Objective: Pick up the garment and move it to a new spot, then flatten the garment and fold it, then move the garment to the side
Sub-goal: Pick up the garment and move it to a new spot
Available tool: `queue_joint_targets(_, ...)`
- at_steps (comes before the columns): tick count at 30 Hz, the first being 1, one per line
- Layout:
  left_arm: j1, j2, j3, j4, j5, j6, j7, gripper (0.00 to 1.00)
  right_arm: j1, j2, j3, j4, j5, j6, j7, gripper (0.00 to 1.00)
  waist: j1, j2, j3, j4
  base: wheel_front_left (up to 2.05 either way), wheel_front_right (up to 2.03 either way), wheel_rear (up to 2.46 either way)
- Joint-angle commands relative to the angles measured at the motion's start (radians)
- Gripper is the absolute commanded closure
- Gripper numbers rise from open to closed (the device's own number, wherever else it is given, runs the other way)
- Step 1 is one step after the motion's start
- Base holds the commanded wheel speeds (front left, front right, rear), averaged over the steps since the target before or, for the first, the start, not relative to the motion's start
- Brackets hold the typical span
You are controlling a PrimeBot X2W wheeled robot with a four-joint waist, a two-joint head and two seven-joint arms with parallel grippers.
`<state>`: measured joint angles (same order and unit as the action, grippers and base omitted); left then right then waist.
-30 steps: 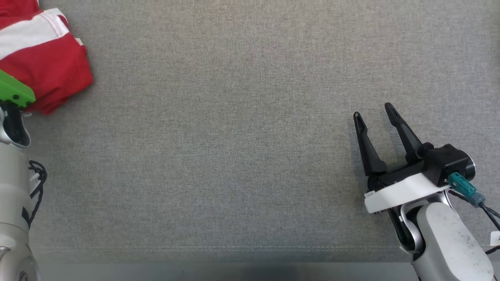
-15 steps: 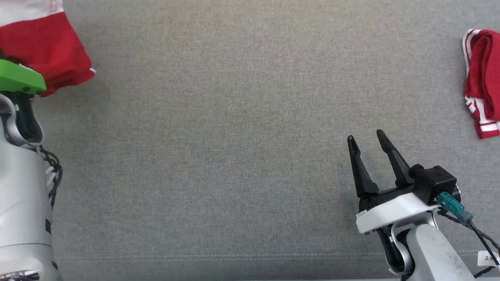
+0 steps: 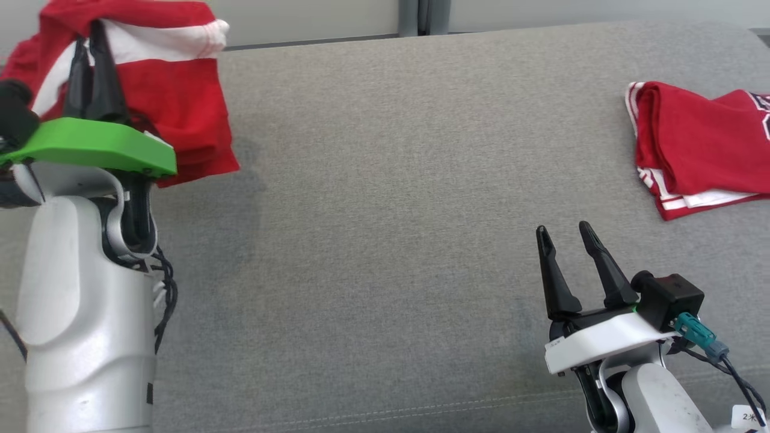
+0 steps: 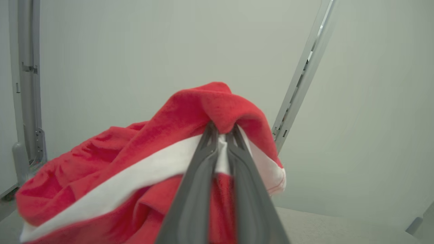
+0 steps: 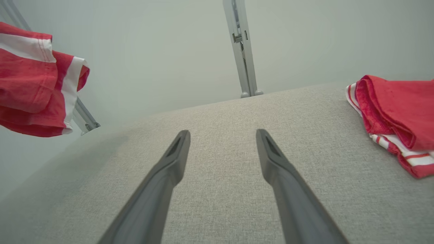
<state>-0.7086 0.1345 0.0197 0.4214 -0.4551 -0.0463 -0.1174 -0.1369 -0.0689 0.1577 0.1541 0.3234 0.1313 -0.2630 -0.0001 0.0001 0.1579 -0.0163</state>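
Note:
A red garment with white bands point(image 3: 174, 90) hangs bunched at the upper left, lifted off the grey fabric surface point(image 3: 385, 210). My left gripper point(image 3: 93, 30) is shut on its top fold; in the left wrist view the garment point(image 4: 135, 169) drapes over and around the closed fingers point(image 4: 200, 176). In the right wrist view the same garment point(image 5: 34, 88) hangs in the air at the left. My right gripper point(image 3: 562, 230) stands open at the lower right with nothing between its fingers point(image 5: 169, 169), low over the surface.
A second red garment with white striped trim point(image 3: 698, 144) lies folded at the far right of the surface, also in the right wrist view point(image 5: 396, 115). Behind the surface's far edge are a pale wall and a grey metal post point(image 3: 418, 17).
The head camera has tilted up, bringing the far edge and wall into view. The left gripper has risen with the garment, which now hangs above the surface. The right gripper stays open.

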Motion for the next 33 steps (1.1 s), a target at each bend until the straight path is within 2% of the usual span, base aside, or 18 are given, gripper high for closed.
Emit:
queue_joint_targets(1,0.025,-0.012,-0.009,-0.031,-0.005,0.009,0.014,1.0,0.012,0.002,-0.003,0.001,0.007,-0.001,-0.003,0.0,0.0001,-0.0001,-0.03,-0.057,0.0,0.0,0.0)
queue_joint_targets(10,0.073,-0.059,-0.069,-0.086,-0.044,0.012,0.068,1.0,0.022,0.007,-0.001,0.009,0.005,-0.001,-0.003,0.0,0.0001,-0.0001,-0.022,-0.152,0.0,0.0,0.0)
queue_joint_targets(18,0.085,-0.075,-0.154,-0.032,-0.015,0.052,0.052,1.0,0.015,0.011,0.008,0.011,0.008,-0.001,-0.003,0.0,0.0001,-0.0001,0.002,-0.248,0.0,0.0,0.0)
queue_joint_targets(25,0.085,-0.08,-0.207,0.103,-0.031,0.075,0.006,1.0,0.002,0.015,0.018,0.009,0.012,-0.001,-0.003,0.0,0.0001,-0.0001,0.04,-0.311,0.0,0.0,0.0)
queue_joint_targets(33,0.056,-0.082,-0.279,0.311,-0.11,0.066,-0.053,1.0,-0.009,0.017,0.031,0.01,0.019,-0.001,-0.003,0.0,0.0001,-0.0001,0.067,-0.343,0.0,0.0,0.0)
